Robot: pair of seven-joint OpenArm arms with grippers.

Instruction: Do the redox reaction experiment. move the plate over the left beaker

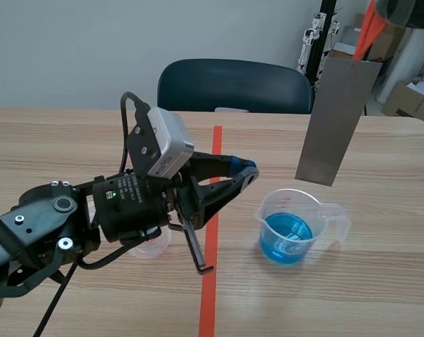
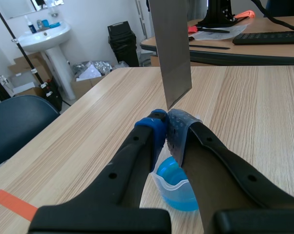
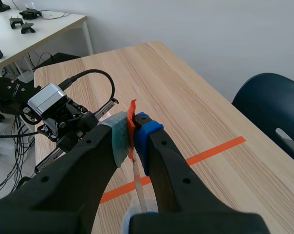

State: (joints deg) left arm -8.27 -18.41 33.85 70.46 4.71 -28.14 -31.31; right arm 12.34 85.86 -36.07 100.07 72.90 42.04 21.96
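1. Left pincer, nearest, is closed on nothing; a blue-filled beaker sits just ahead, below it.
2. Right pincer pinches an orange tab; the plate hangs beneath it, raised.
3. Thin, stiff metal, likely light and swing-prone; grip at the tab.

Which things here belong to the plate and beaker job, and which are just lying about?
Job: metal plate, in the right gripper; beaker of blue liquid; clear beaker, half hidden.
Lying about: dark chair; cardboard box.
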